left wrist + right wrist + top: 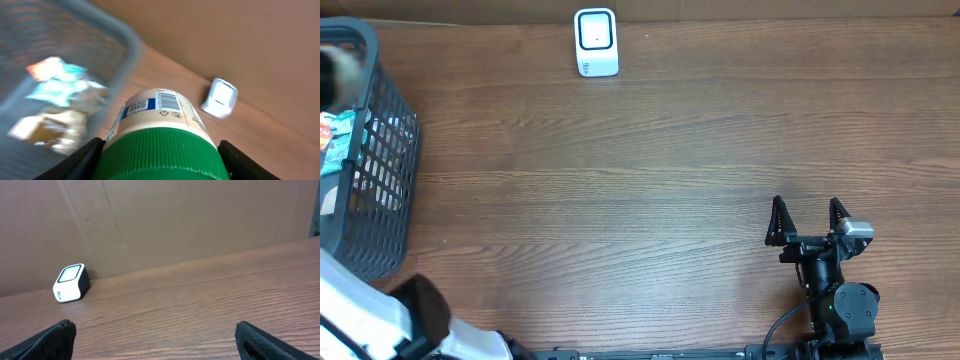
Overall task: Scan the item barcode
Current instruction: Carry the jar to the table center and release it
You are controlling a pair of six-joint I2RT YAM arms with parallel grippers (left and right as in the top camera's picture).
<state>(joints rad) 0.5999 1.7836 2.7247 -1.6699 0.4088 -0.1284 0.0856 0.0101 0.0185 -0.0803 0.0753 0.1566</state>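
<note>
Overhead, the right arm [835, 300] sat at the brown wooden worktop's [670, 200] near edge, right fingers [778, 222] spread wide, empty. Left wrist: the left fingers [82, 162] gripped a green-lidded cream jar [160, 120], barcode [167, 100] upward, by the grey mesh basket's [130, 50] rim, apart from the small white scanner [220, 97]. Right wrist: fingers wide, touching nothing.

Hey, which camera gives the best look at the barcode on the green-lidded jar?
The left wrist view: the barcode faces the camera on the jar, just above its green lid. The overhead view shows only a blur at the basket; the right wrist view shows no jar.
</note>
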